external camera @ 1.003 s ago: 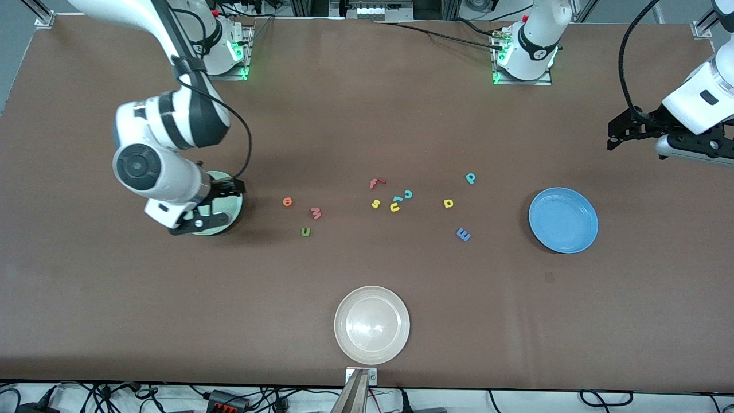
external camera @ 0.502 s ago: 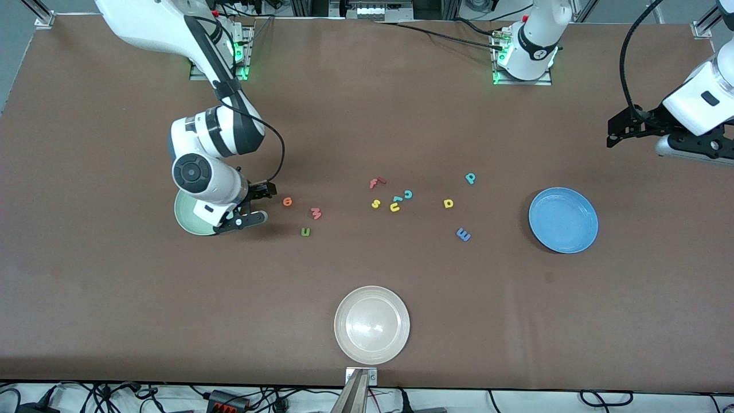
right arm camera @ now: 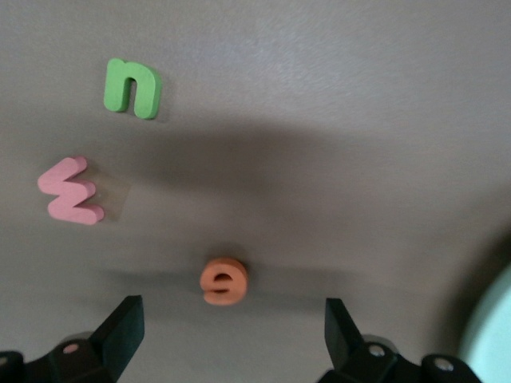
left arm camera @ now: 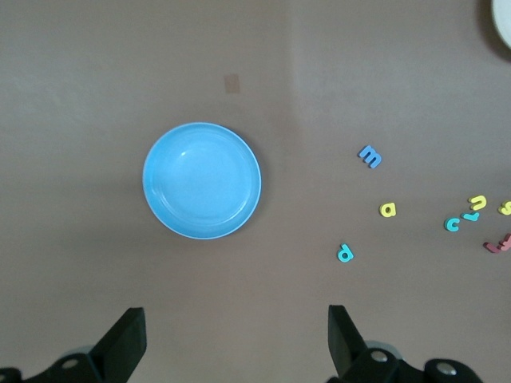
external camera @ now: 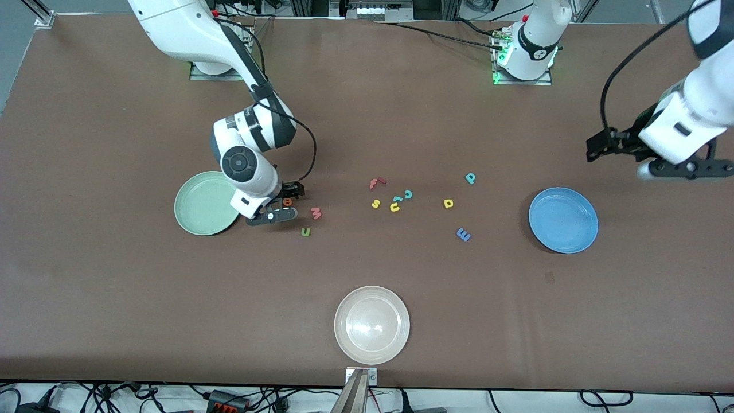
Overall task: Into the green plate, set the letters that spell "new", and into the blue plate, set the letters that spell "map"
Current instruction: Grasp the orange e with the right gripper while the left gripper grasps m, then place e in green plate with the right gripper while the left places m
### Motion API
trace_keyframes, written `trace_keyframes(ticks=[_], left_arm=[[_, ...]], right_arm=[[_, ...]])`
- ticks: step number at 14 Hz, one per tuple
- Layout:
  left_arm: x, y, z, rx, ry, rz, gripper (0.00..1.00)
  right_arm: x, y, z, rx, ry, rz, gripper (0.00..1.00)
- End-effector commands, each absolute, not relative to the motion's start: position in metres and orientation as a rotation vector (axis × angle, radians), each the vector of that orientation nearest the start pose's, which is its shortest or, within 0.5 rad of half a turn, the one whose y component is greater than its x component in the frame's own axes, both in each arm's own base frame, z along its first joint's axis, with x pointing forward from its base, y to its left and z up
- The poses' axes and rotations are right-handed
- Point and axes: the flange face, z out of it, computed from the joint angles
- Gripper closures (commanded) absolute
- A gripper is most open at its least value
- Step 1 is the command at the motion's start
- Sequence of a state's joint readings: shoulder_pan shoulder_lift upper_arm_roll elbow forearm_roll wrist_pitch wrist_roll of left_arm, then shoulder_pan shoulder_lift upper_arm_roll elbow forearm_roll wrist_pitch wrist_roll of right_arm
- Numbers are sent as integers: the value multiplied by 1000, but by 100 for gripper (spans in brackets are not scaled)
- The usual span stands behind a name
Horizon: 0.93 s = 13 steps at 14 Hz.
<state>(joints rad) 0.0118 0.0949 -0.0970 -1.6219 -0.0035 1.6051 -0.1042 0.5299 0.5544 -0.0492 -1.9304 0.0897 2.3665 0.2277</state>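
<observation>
My right gripper [external camera: 280, 205] hangs open low over the table, just beside the green plate [external camera: 202, 205], with the orange e [external camera: 287, 201] near its fingertips. The right wrist view shows the e [right arm camera: 223, 281] just ahead of the open gripper [right arm camera: 231, 339], untouched, with the red w [right arm camera: 70, 191] and green n [right arm camera: 132, 88] farther out. My left gripper [external camera: 620, 158] is open and empty in the air, above the table beside the blue plate [external camera: 563, 220]. The blue m [external camera: 463, 234], yellow a [external camera: 448, 203] and teal p [external camera: 470, 178] lie on the table between the plates.
A beige plate [external camera: 371, 324] sits close to the front camera. A cluster of other letters lies mid-table: a red f [external camera: 377, 183], a yellow s [external camera: 375, 203], a yellow u [external camera: 395, 207] and a teal c [external camera: 408, 194].
My right arm swung from over the green plate toward the middle of the table, ending at the orange e. My left arm shifted a little toward the blue plate. No letter moved.
</observation>
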Motion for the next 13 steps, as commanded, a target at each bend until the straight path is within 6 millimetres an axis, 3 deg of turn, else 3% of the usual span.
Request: trace_keyframes(ticks=[1,3,5,8,11,13], left_arm=[[607,-61,516,-3148,-37,264,0],[623,-83,482,-3142,-73,298,0],[641,-112,456,-3131,-294,221,0],[659,-149,394,-3068,-685,195,0],[663,-187,338,-2986,-956,192,0],[660,-202,301,-2922,-1069,233,0]], right_arm=[[539,283,175,-3137,-231,190,10],[534,290,169,-3146,-193,203,23],[530,297,167,-3149,-195,205,30],[532,295,168,-3148,-193,203,40],[533,296,169,-3148,-197,198,51],[534,295,169,-3147,-195,193,65]])
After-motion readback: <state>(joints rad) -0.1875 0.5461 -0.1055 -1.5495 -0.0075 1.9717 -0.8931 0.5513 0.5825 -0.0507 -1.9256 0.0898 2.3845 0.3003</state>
